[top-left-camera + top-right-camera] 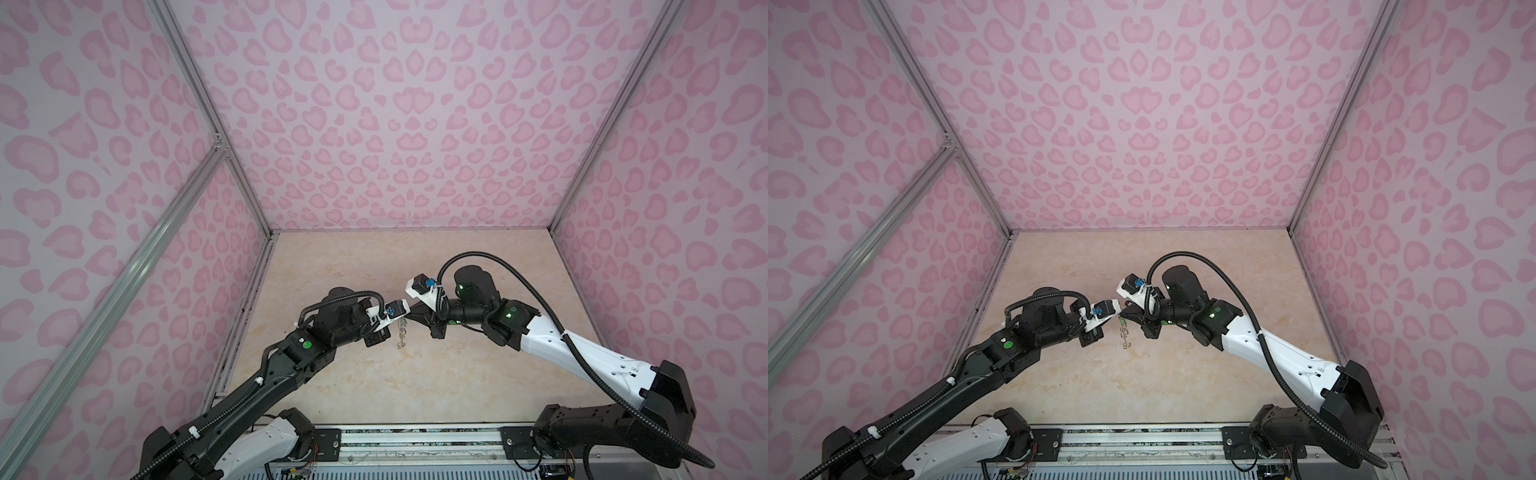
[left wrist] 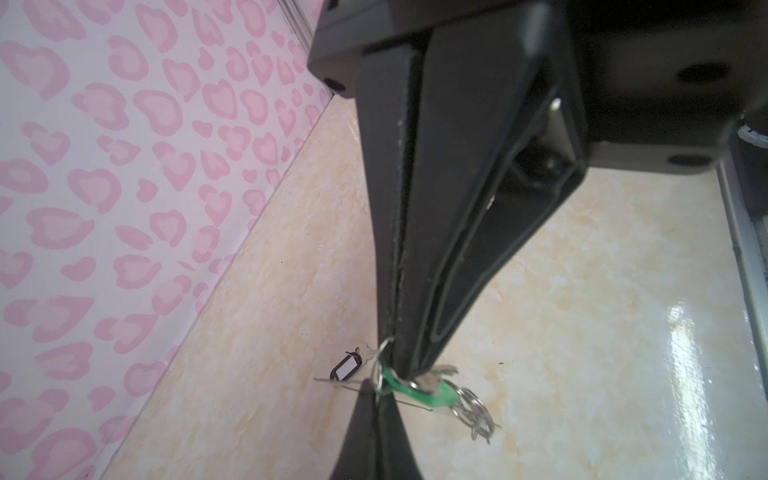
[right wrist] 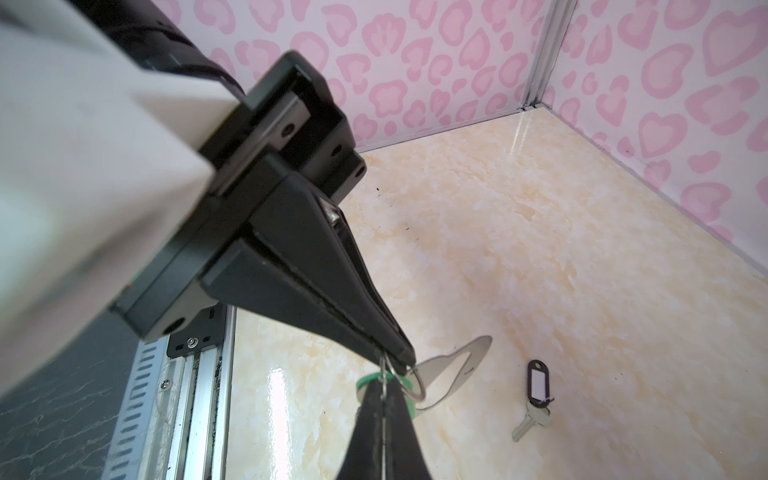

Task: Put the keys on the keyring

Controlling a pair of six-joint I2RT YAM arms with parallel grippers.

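Left hand (image 2: pixel 376 390), right hand (image 3: pixel 382 385) — tips together at green-tagged key (image 2: pixel 432 397), keyring (image 3: pixel 457 365)

Walls (image 1: pixel 374 124): pale lilac, pink heart-like blotch print, darker pink outlines.
Frame rails (image 1: pixel 124 266): silver.
Worktop (image 1: pixel 374 374): cream-beige, marbled, glossy.
Left arm (image 1: pixel 249 386): mostly black, with green dot.
Right arm (image 1: pixel 552 345): white forearm, black joints, green lights.
Cables (image 1: pixel 582 361): black, ribbed.
Left claw (image 2: pixel 397 365), right claw (image 3: pixel 397 359): matte black.
Black tag (image 3: pixel 538 384): black rim, white insert.
Key (image 3: pixel 530 419) under it: pale silver.
Green tag (image 2: pixel 432 395): bright green.
Split rings (image 2: pixel 471 409): shiny silver.
Keyring plate (image 3: pixel 461 365): light grey.
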